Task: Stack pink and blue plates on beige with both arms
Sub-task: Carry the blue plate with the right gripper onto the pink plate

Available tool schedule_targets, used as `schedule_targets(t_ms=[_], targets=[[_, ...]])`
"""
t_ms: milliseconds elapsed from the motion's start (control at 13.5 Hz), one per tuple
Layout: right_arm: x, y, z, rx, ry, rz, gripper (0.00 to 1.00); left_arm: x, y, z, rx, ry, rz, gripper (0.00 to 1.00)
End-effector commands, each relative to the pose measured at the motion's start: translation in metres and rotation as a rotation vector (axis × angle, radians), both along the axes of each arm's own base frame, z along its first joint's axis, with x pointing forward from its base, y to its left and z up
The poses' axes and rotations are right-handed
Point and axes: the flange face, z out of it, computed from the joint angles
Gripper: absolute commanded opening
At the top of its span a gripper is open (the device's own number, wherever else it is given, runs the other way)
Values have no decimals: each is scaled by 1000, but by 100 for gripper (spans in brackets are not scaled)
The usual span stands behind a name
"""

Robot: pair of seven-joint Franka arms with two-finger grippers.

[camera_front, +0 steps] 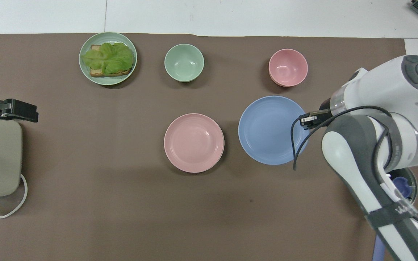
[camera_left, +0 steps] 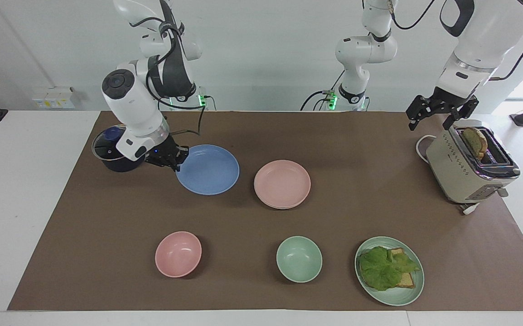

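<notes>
So I have the right gripper (camera_left: 176, 159) clamped on the blue plate's (camera_left: 208, 170) rim, raised beside the pink plate (camera_left: 282, 184), which already sits on the beige one. Left gripper (camera_left: 440, 115) waits open over the toaster (camera_left: 467, 170). Blue is left.

Both arms (camera_left: 143, 104) were glossy white with dark grey joint panels, black looping cables and black pincers.

Blue plate (camera_left: 208, 170) lifted, held by its rim, beside pink plate (camera_left: 282, 184) lying flat
</notes>
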Motion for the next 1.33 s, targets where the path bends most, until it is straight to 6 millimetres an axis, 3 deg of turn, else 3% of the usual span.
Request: schedule_targets(t_ms=[0,222,592,1035,1257], targets=[[-4,39,4,29,10,-64,0,-2,3,1,12,6,3,100],[-13,100,5,115,-3,-146,0,-2,2,1,12,6,2,100],[-22,175,-33,143,-14,-219,0,-2,2,1,12,6,2,100],[-21,202,-89,146,-1,-202,0,-2,2,1,12,6,2,100],[-26,204,-99,140,4,-199,0,-2,3,1,12,6,3,100]])
